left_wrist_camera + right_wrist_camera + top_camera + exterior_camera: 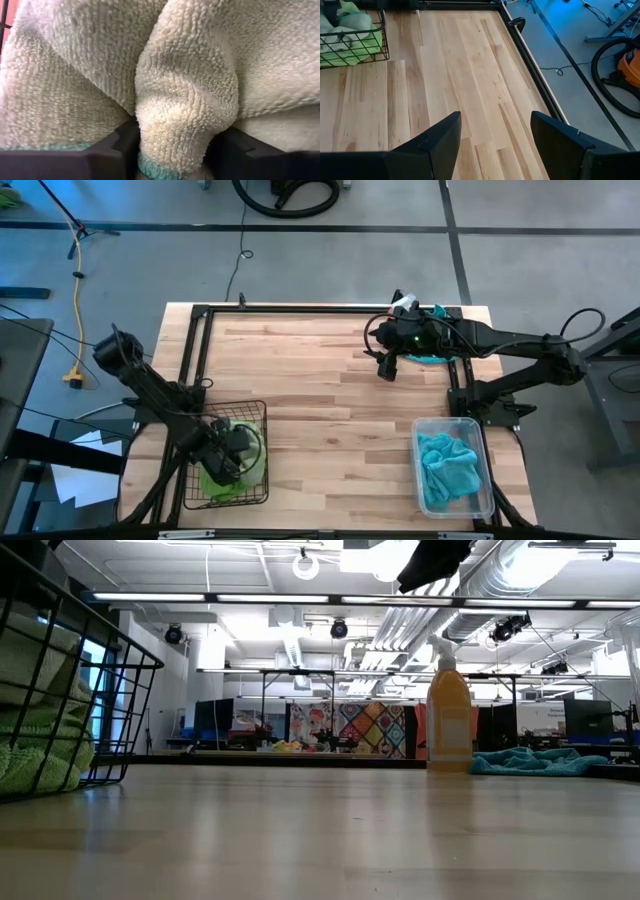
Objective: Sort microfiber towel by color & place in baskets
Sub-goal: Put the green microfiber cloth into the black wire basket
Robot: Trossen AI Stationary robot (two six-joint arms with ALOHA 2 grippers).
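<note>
A black wire basket [262, 412] at the table's near left holds lime green towels [215, 480]. My left gripper [232, 452] reaches down into it, its fingers apart with a fold of green towel [185, 100] standing between them. A clear plastic basket [418, 442] at the near right holds a turquoise towel [447, 470]. Another turquoise towel [432, 358] lies on the table at the far right, partly under my right arm. My right gripper [388, 368] hangs open above the table there, with nothing between its fingers [445, 140]. My left gripper comes from above, pointing steeply down. A rounded fold of the green towel [175, 145] bulges up between its two parted fingers and touches their inner sides. The towel lies in the wire basket on the other green cloth, slack.
An orange spray bottle with a white nozzle [449, 720] stands at the far right beside the loose turquoise towel [530, 762]. A black frame [300, 307] runs along the table's far edge and sides. Bare wood lies between the two baskets.
</note>
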